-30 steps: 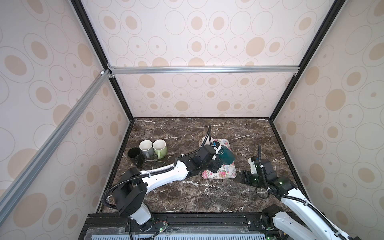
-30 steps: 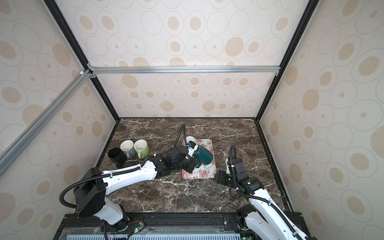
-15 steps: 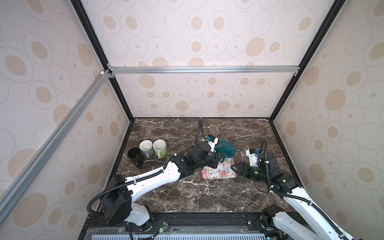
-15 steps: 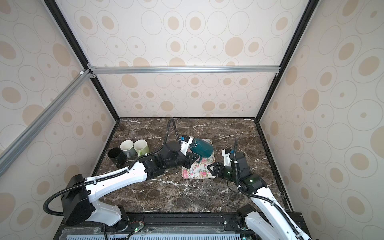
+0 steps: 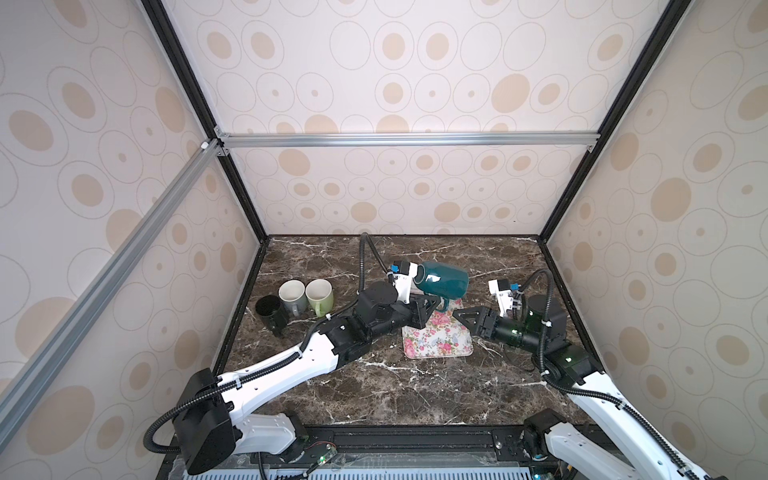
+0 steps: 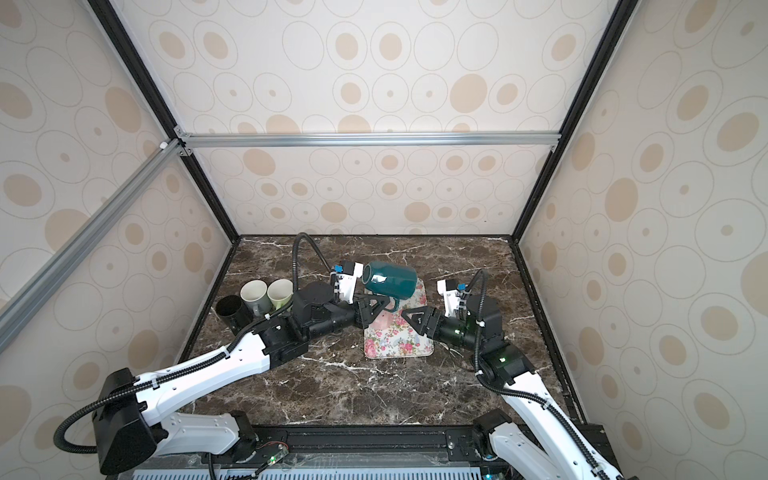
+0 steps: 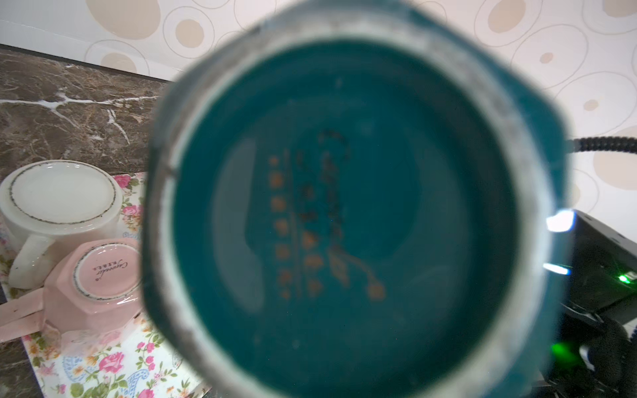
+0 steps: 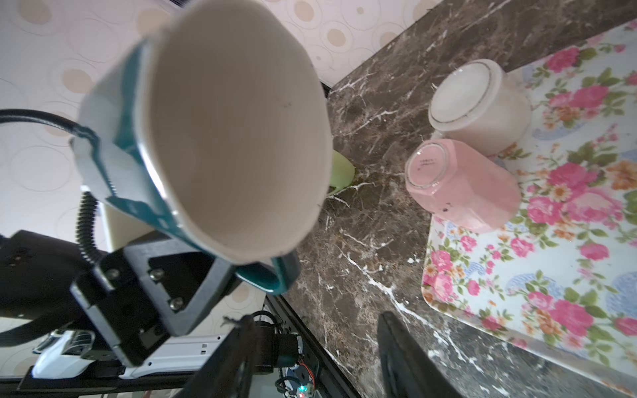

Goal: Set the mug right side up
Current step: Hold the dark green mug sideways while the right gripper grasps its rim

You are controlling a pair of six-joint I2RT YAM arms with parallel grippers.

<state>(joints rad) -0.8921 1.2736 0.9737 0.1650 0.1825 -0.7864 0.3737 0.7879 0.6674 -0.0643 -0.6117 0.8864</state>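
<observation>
Top views, mug: in both top views the glossy teal ceramic mug (image 5: 442,280) (image 6: 390,279) lies on its side in the air, just above the left hand (image 5: 431,306). It is clear of the rectangular floral-print tray (image 5: 440,347) under that hand.
Top views, left hand: its fingers are together on the mug's loop handle, which hangs below the body.
Top views, right hand: the right hand (image 5: 460,314) points at the left hand from nearby, fingers apart and gripping nothing.
Left wrist view: the teal base with its pale foot ring (image 7: 344,213) fills the frame, close in front of the left hand. Off to one side an upturned white ceramic mug (image 7: 62,196) and an upturned pink faceted mug (image 7: 103,272) sit on the tray.
Right wrist view: the mug's cream-lined mouth (image 8: 238,138) faces the right hand (image 8: 320,361), whose fingers stand apart over the dark marble worktop (image 8: 362,241).
Handling: judged rigid, breakable and fairly heavy, with slick glaze. Pinched by the handle alone, the body's weight sits off to one side and may swivel.
Where to hold: the handle loop suits the turn. The rim wall facing the right hand looks like a fair second hold.
</observation>
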